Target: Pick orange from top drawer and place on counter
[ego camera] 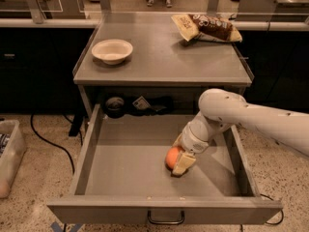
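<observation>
The top drawer [91, 144] stands pulled open below the counter [164, 57]. The orange [171, 157] rests on the drawer floor, right of the middle. My gripper [177, 153] reaches down into the drawer from the right and is closing around the orange. One tan finger [184, 163] is at its front right side, and the other finger is behind the fruit. The white arm comes in from the right edge of the view.
A white bowl [112, 50] sits on the counter's left side. A snack bag [205, 28] lies at its back right. Dark items [130, 105] lie at the drawer's back. A bin [7, 153] stands on the floor at left.
</observation>
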`<state>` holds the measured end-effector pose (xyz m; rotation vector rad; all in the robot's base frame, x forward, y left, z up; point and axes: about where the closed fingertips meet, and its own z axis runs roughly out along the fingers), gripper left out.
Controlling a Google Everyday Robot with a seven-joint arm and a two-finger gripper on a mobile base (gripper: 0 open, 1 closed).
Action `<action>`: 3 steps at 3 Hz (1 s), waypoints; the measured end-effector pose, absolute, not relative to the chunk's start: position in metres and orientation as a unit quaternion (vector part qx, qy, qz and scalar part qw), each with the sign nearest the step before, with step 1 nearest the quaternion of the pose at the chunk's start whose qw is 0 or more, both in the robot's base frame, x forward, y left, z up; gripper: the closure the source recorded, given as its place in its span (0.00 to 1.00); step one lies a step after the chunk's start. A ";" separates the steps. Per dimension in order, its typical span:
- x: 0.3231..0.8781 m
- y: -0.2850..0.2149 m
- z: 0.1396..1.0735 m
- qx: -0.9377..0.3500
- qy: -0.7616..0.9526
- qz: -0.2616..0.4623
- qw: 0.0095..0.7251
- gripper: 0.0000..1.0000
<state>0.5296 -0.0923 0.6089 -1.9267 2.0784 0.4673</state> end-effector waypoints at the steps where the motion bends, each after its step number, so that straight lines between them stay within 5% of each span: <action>1: 0.530 -0.092 0.609 -0.665 0.717 0.161 0.134 0.66; 2: 0.528 -0.090 0.613 -0.667 0.713 0.165 0.139 0.89; 3: 0.528 -0.090 0.613 -0.667 0.713 0.165 0.139 1.00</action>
